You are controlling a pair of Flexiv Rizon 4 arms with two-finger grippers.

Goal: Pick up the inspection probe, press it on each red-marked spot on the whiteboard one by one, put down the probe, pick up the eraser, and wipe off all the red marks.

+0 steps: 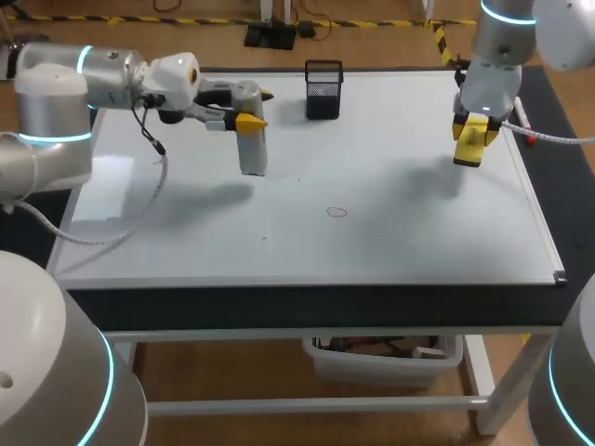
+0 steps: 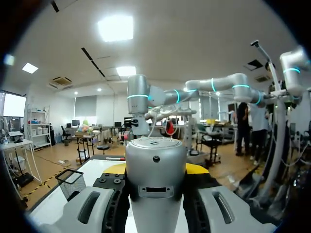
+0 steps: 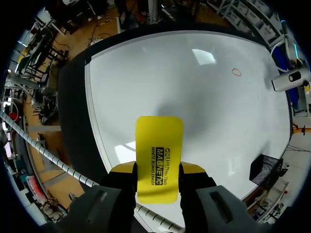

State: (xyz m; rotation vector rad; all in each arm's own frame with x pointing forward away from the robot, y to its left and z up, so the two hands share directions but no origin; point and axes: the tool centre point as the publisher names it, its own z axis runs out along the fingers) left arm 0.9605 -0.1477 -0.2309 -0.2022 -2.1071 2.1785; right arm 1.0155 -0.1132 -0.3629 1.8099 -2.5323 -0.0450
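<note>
One eraser (image 3: 159,145) — mid-jaws, R gripper (image 3: 158,169)

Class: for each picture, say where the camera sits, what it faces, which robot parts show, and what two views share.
Head view: above, behind the robot, looking down on the whiteboard; shows left tool holding probe, right tool holding eraser.
Left wrist view: on left wrist, facing level over the whiteboard; own tool and probe.
Right wrist view: on right wrist, facing down at the whiteboard; own tool and eraser.
Shared: head and right wrist views show the red mark.
</note>
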